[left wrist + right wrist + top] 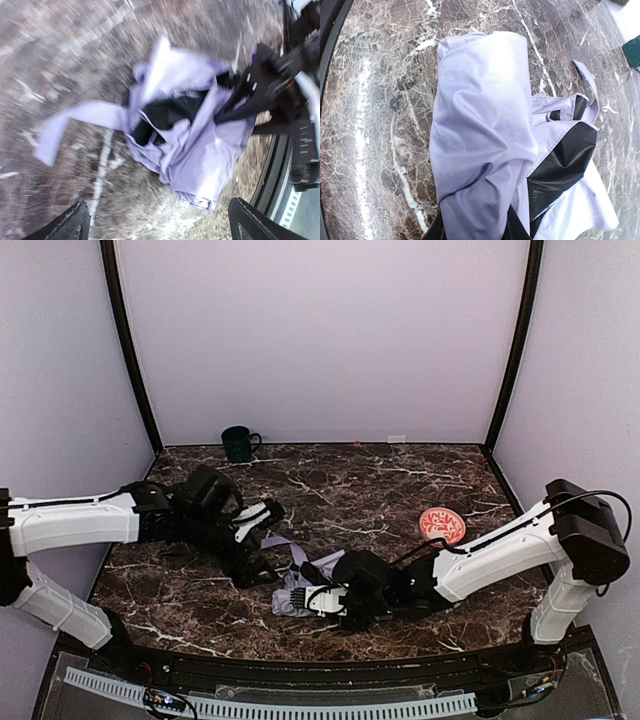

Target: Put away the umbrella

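2 tools on the umbrella, which lies crumpled on the surface near the front edge. Right tool pinches a lavender fold; left tool hovers above, jaws wide. Gathering step, I'd say. Next, left needs a grip on the loose canopy.

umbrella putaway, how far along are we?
Early. Done: the umbrella is collapsed into a crumpled bundle on the table. In hand: the right pincer pinches its lavender fabric; the left pincer is open above it, holding nothing. Left: black lining shows, the strap lies loose, nothing is rolled or fastened, and it isn't stowed anywhere.
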